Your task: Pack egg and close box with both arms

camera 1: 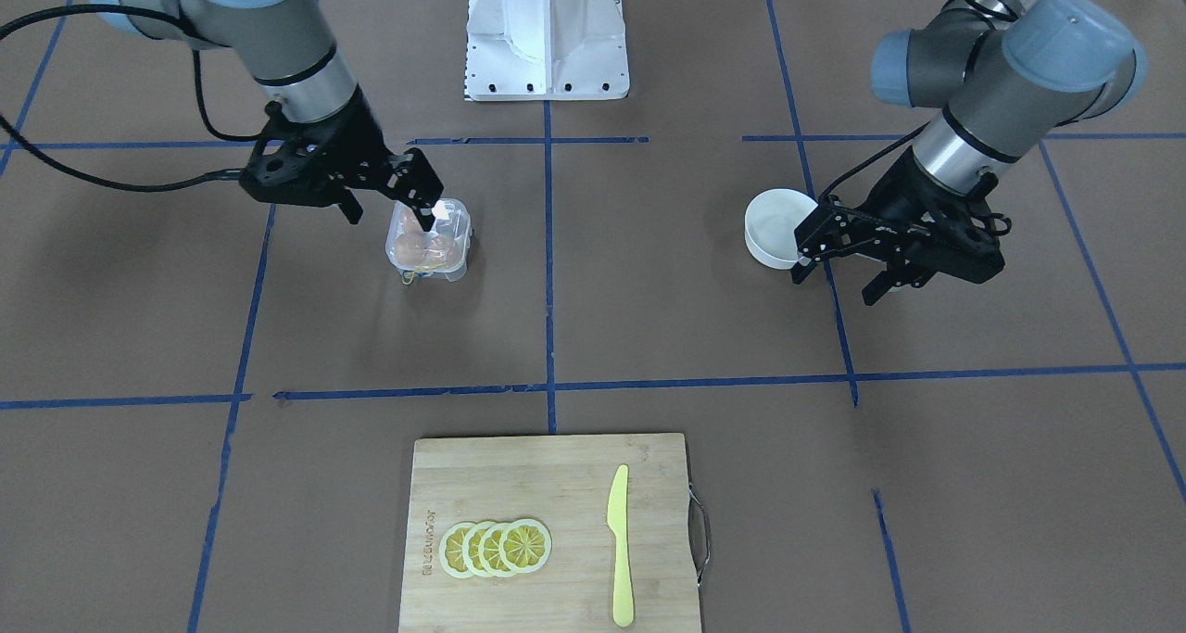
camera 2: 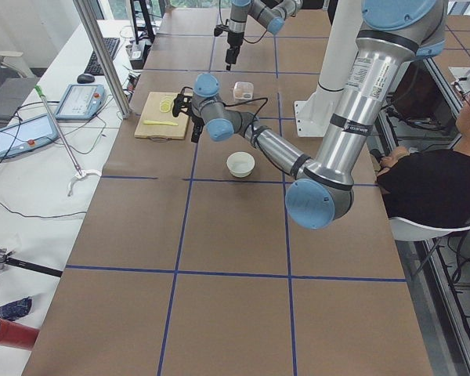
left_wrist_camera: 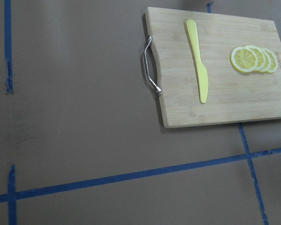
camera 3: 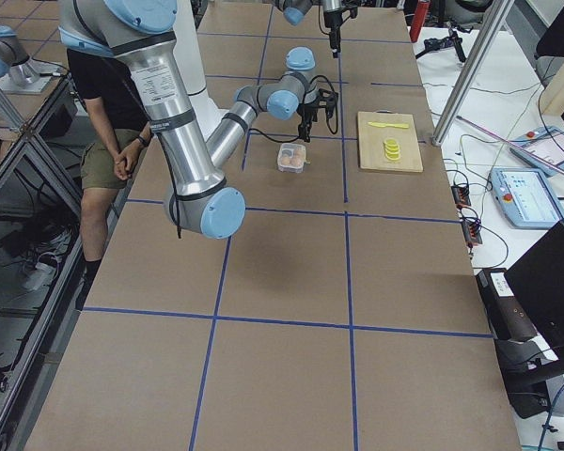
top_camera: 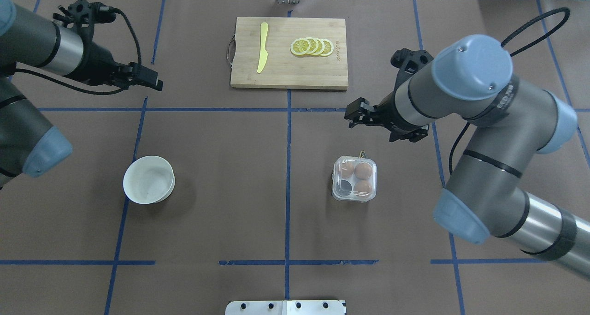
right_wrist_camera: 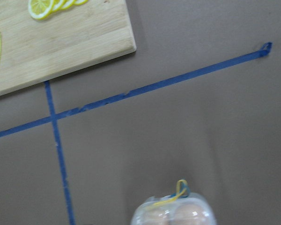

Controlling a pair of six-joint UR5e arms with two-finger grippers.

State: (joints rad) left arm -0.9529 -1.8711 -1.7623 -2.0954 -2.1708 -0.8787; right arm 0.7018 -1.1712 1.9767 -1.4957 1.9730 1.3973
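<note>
The clear box (top_camera: pixel 355 197) stands right of the table's middle with its lid down. Three tan eggs (top_camera: pixel 363 169) lie in it, and one cell looks dark and empty. The box also shows in the front view (camera 1: pixel 460 223) and at the bottom edge of the right wrist view (right_wrist_camera: pixel 152 219). My right gripper (top_camera: pixel 352 115) hovers above the table just beyond the box; its fingers are open and hold nothing. My left gripper (top_camera: pixel 152 79) is far to the left, raised beyond the white bowl (top_camera: pixel 149 180). It looks open and empty.
A bamboo cutting board (top_camera: pixel 286 75) lies at the far middle with a yellow knife (top_camera: pixel 262 47) and lemon slices (top_camera: pixel 312 46) on it. The white bowl holds nothing. A small yellow-blue loop (right_wrist_camera: pixel 178 192) sticks out at the box's far side.
</note>
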